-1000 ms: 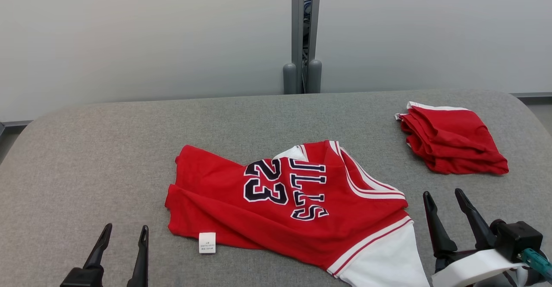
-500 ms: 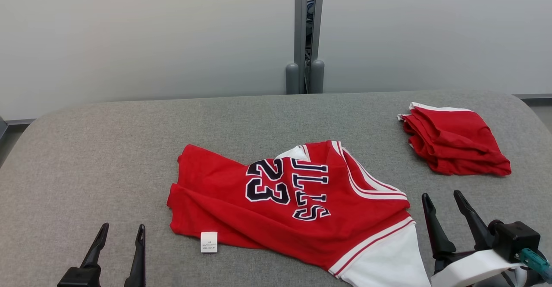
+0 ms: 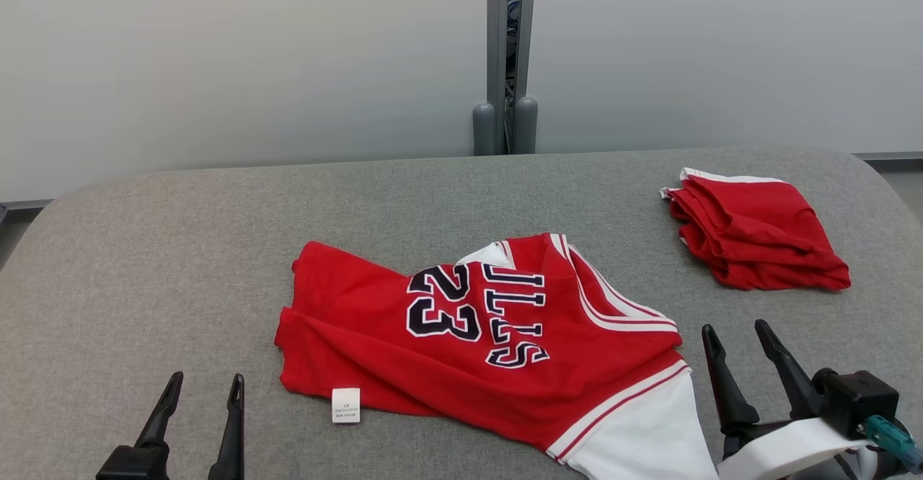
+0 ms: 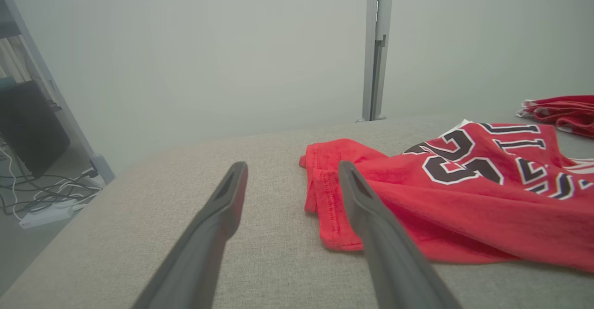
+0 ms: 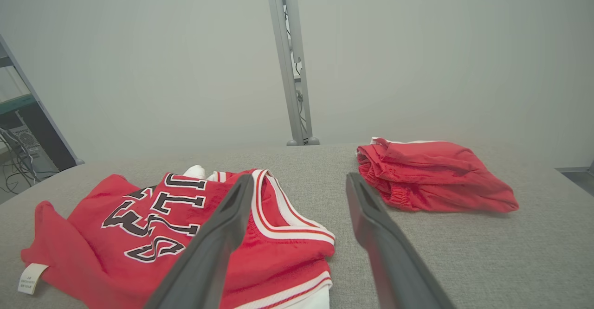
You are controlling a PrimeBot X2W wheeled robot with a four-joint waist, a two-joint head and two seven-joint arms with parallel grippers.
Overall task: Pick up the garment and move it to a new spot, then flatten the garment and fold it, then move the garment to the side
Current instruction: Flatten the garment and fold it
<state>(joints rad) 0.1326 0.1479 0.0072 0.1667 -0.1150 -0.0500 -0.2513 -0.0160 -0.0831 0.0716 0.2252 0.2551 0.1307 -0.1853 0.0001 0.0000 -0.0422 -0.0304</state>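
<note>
The work stands at its first step: the jersey [image 3: 476, 336] has not yet been lifted. It lies rumpled in the middle of the table [image 3: 180, 249], toward the near edge, between the two grippers and touched by neither. The left gripper [image 3: 208, 377] hangs over bare table to the left of the hem, fingers spread and empty. The right gripper [image 3: 733, 325] sits just beside the jersey's right end, its fingers likewise spread and holding nothing.

The next move probably calls for each arm to reach inward and downward to an edge of the cloth, the left toward the stitched hem corner and the right toward the striped trim. Each would have to pinch a single layer cleanly. The folds lie over one another, so a grip could catch two layers at once.

The jersey is soft red knit with a slightly fuzzy surface, creased in long ridges. Its dark number and letters are outlined in white and lie sideways to the robot. White bands with thin red stripes edge the openings, a plain white panel shows at the near right corner, and a small white label [image 3: 346, 404] sticks out from the near hem. The table is covered in coarse grey woven cloth with rounded corners. A folded red pile [image 3: 757, 231] with a white edge rests well apart at the far right.
</note>
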